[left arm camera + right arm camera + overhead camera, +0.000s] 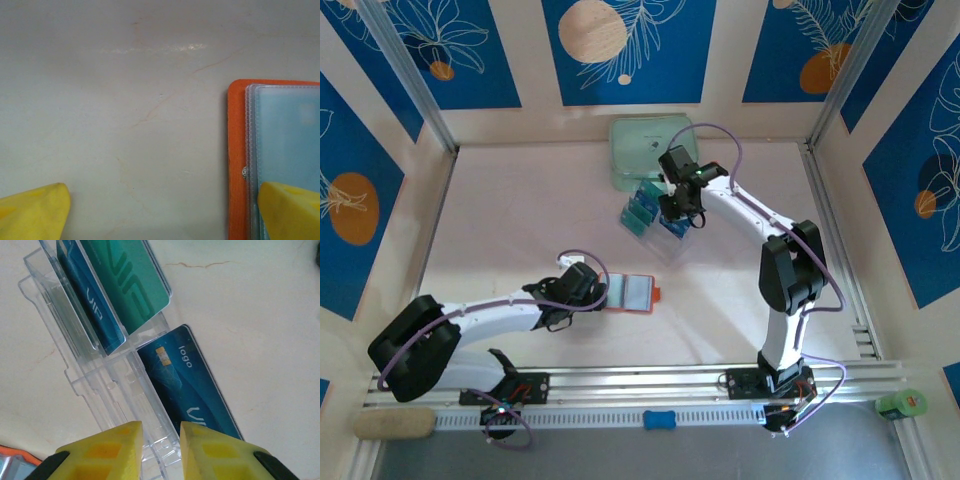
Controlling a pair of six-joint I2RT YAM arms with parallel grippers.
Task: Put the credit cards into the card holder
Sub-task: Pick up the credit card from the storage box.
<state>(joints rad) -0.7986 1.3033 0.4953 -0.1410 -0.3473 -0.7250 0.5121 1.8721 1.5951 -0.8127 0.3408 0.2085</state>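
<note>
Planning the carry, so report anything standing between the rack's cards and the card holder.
Nothing visible lies on the bare table between the clear rack holding the credit cards and the card holder. The open left gripper sits at the holder's edge, one finger over its pockets.

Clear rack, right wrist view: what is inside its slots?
A dark blue card and a teal card stand in the clear rack's far slots; the blue one hides part of the teal one.

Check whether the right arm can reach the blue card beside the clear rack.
Probably yes: the right gripper sits close by the blue card, its face uncovered, though the clear rack crowds one edge.
</note>
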